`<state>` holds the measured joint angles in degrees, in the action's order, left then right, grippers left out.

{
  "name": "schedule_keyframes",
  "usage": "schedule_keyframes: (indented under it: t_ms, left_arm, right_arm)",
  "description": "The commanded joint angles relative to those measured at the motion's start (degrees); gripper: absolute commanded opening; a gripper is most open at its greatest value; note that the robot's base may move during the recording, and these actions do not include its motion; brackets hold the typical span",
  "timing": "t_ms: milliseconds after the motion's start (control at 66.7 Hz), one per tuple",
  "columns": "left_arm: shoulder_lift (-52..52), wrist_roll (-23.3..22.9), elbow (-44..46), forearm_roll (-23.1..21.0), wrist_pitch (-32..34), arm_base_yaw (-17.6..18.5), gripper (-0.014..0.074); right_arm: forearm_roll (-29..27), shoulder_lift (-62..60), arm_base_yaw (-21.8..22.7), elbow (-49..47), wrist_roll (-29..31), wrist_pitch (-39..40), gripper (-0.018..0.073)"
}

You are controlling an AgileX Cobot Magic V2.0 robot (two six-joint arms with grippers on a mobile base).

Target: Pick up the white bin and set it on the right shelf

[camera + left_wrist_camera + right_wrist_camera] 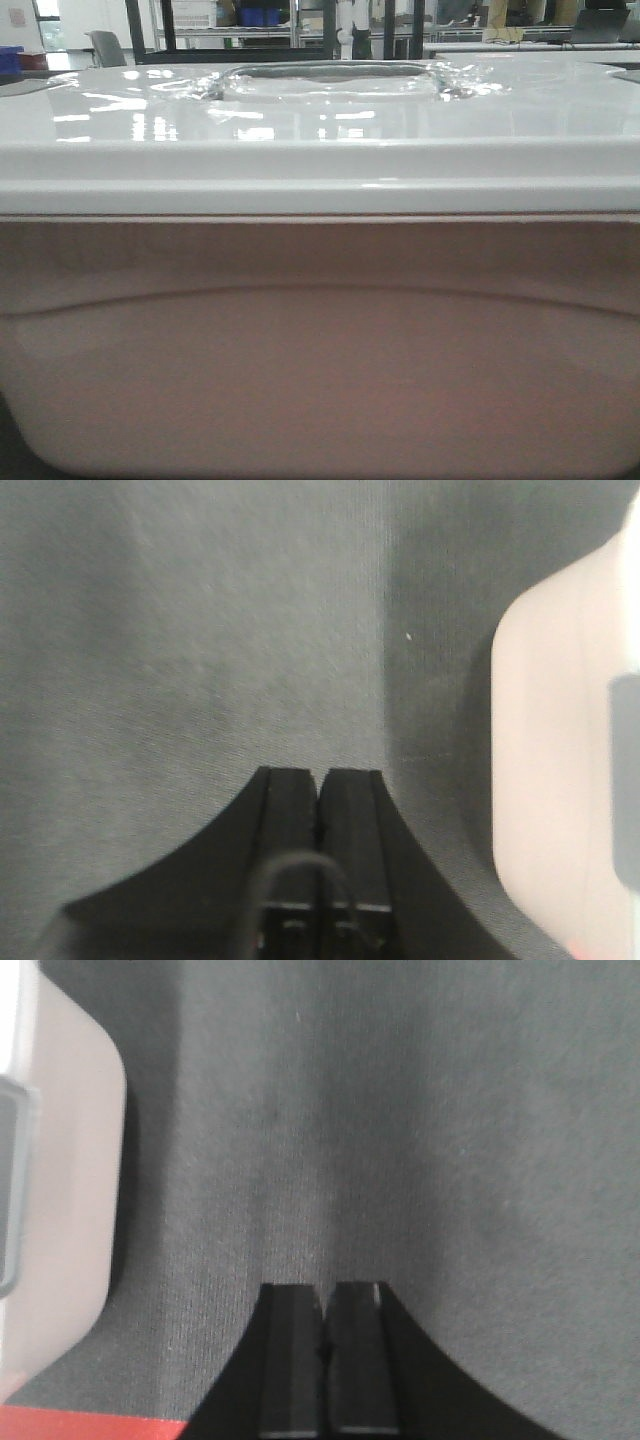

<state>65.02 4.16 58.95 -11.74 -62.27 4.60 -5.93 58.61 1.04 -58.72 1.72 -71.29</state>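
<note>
as left gripper hangs, white bin lies rightward.

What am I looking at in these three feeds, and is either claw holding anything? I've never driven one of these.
It's a two-armed robot on a mobile base. The front camera sits right up against the white bin: a pinkish tub below and a glossy lid with a recessed handle above. The other two cameras ride on the wrists and look down past each claw. The left gripper is shut and empty over a grey surface, with the bin's corner at the picture's right edge. The right gripper is shut and empty too, with the bin at the picture's left and a red strip along the bottom. Nothing is held.
</note>
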Motion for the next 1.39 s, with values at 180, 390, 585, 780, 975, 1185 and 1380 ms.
schedule_keyframes:
  t_ms: [180, 390, 585, 780, 975, 1185, 1380]
  left_arm:
    - [4.80, -0.14, 2.01, -2.38, 2.02, 0.09, -0.0118]
    - [7.06, -0.14, 2.01, -2.38, 2.02, 0.09, -0.0118]
    - [7.44, -0.14, 2.01, -2.38, 0.93, 0.09, -0.0118]
    - [7.44, 2.91, 2.01, -2.38, 0.82, 0.09, -0.0041]
    - [7.44, 2.91, 2.01, -2.38, 0.93, 0.09, 0.0277]
    - [7.87, 2.91, 2.01, -2.38, 1.43, 0.09, 0.0501]
    - [8.00, 2.91, 2.01, -2.68, 2.58, 0.09, 0.0501]
  right_arm:
    - [-2.77, 2.94, 0.44, -2.19, 0.39, 0.77, 0.0057]
    - [-3.52, 4.48, 0.44, -2.19, 0.39, 1.04, 0.0057]
    - [-3.52, 6.61, 0.44, -2.19, 0.39, -0.29, 0.0058]
    - [-3.52, 7.16, 0.44, -2.19, 0.44, 0.65, 0.0162]
    - [-3.52, 7.16, 0.44, -2.19, 0.44, 2.80, 0.0649]
    - [-3.52, 7.16, 0.44, -2.19, 0.44, 2.73, 0.0630]
    - [-3.63, 7.16, 0.44, -2.19, 0.44, 2.73, 0.0630]
